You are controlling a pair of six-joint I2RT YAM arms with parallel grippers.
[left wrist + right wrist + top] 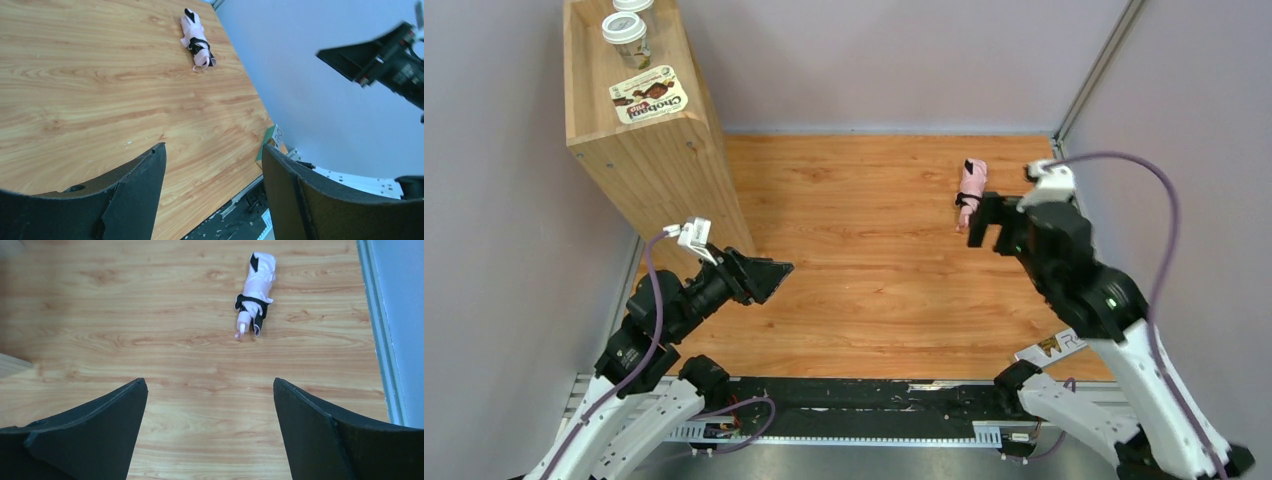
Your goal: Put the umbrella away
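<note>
Wooden tabletop, grey-walled cell | near left: left gripper hangs idle, fingers apart | right gripper, fingers spread wide, hovers near the umbrella, a tight pink bundle lying by the far right wall | likely best approach: descend squarely across its middle, then close.

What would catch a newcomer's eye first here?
The small pale pink umbrella, rolled into a bundle, lies alone at the far right of the wooden table, just beyond the open right pincer. At far left stands a tall wooden box with lidded cups and a Chobani packet on top.
</note>
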